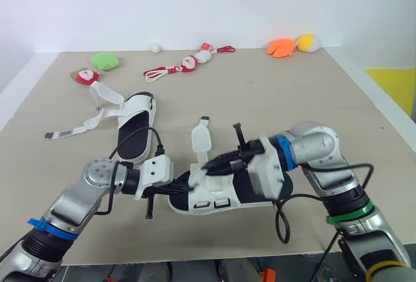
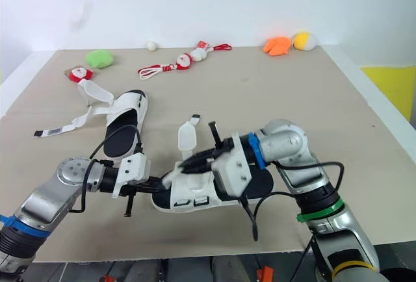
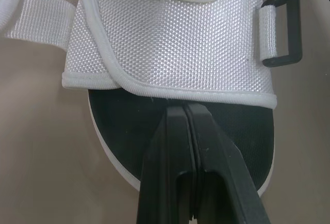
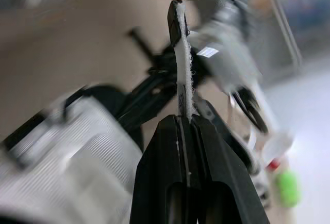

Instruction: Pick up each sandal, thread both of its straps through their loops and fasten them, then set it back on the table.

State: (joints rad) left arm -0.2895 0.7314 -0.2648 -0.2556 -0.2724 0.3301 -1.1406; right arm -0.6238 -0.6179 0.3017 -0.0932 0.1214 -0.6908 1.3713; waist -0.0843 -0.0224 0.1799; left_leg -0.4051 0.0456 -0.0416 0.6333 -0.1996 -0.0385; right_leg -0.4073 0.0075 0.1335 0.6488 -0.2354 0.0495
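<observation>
At the table's (image 1: 273,93) front, right gripper (image 4: 184,121) pinches near sandal's (image 1: 221,199) strap (image 4: 181,53), left gripper (image 3: 184,108) sits closed by its toe; far sandal (image 1: 136,126) is undone too.

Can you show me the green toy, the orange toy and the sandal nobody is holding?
green toy (image 1: 104,60), left eye view, on its middle.
orange toy (image 1: 280,48), left eye view, on its middle.
loose sandal (image 1: 134,138), left eye view, on its black footbed.
</observation>
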